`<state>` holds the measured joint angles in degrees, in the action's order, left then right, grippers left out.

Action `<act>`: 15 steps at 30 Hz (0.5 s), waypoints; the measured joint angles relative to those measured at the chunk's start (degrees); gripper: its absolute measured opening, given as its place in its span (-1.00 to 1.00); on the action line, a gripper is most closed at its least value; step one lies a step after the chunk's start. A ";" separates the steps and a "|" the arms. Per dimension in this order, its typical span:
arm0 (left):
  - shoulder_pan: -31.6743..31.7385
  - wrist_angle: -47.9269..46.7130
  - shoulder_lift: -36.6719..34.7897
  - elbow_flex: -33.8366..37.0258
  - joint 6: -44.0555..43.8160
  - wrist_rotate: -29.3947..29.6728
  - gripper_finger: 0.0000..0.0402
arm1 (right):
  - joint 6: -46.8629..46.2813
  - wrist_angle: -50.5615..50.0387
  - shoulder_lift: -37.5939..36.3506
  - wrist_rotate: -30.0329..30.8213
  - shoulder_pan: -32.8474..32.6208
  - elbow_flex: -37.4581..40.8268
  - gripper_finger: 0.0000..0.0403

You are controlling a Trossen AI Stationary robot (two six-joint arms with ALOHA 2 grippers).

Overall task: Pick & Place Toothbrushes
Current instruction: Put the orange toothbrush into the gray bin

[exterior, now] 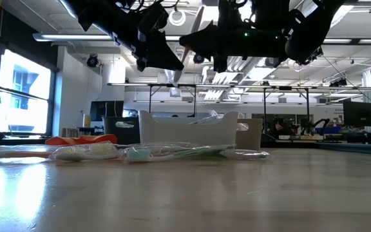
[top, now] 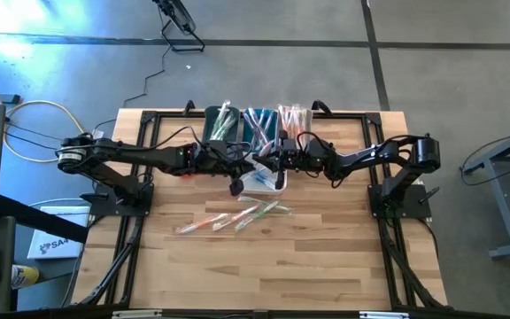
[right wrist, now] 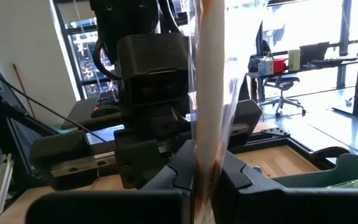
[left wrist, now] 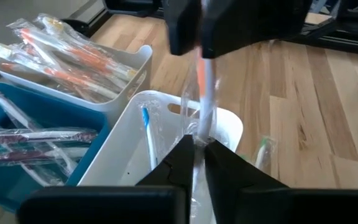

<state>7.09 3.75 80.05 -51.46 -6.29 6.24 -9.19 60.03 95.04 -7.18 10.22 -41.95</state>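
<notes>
White-handled wrapped toothbrush [left wrist: 205, 93] pinched at both ends between left claw [left wrist: 196, 148] and right claw [right wrist: 199, 163], above the white bin [left wrist: 232, 121]. High view: more wrapped toothbrushes [top: 237, 217] lie on the table [top: 264, 275] below both claws. Right wrist: clear wrapper, whitish stick, clamped.

Wrapped toothbrush [right wrist: 209, 81] upright in right pincer [right wrist: 204, 167], left pincer [right wrist: 151, 93] beyond.

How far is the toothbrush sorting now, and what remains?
Done: the green bin, blue bin and orange-brush bin hold wrapped toothbrushes. In hand: both the left tool and the right tool grip one whitish toothbrush above the white bin. Left: loose toothbrushes on the table.
</notes>
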 joint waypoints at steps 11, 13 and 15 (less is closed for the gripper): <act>0.09 -0.33 -0.02 0.00 -0.36 0.53 -0.39 | 0.15 -0.69 0.00 -0.44 -0.07 0.02 -0.91; 0.09 -0.37 -0.02 0.00 -0.26 0.53 -0.37 | 0.10 -0.74 0.00 -0.44 -0.03 0.02 -0.91; 0.09 -0.48 -0.02 0.00 -0.15 0.53 -0.36 | 0.02 -0.76 0.00 -0.44 0.00 0.04 -0.91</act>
<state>7.18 3.27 80.03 -51.46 -6.44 6.76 -9.17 59.27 95.04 -7.62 10.22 -41.91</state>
